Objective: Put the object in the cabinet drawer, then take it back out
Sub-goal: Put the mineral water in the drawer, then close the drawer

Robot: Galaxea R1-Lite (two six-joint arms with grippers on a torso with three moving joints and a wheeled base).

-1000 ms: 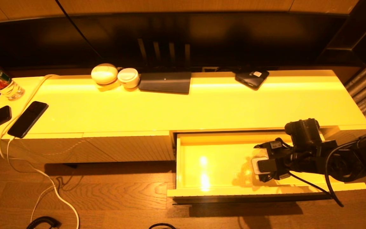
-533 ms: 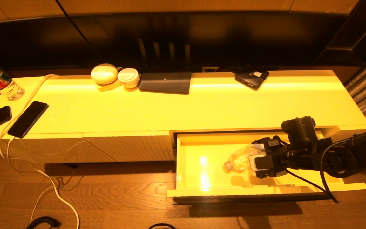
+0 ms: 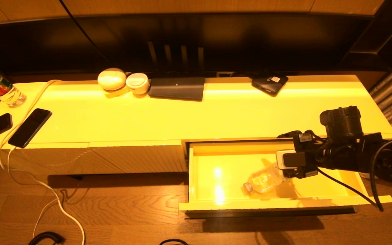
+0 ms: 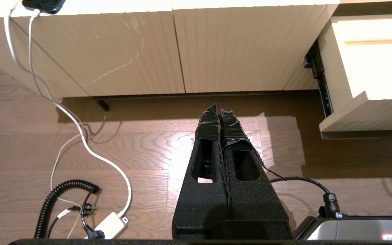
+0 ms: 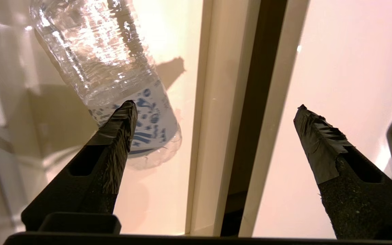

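Bottle (image 3: 263, 180) lies on its side on the drawer (image 3: 223, 205) floor, clear crinkled plastic, white cap toward the drawer's ribbed front, blue-printed label near its base. Drawer pulled fully out; interior smooth and glossy, throwing back two light spots left of the bottle. Right tool (image 5: 213, 112) hangs above the drawer's back edge, its two tapered, tape-wrapped black fingers wide apart and holding nothing; one fingertip overlaps the bottle's label end in the right wrist view. Left tool (image 4: 220, 110) sits low over the plank wood floor, left of the drawer, fingers pressed together. Tabletop (image 3: 216, 115) above the drawer is flat and glossy yellow.
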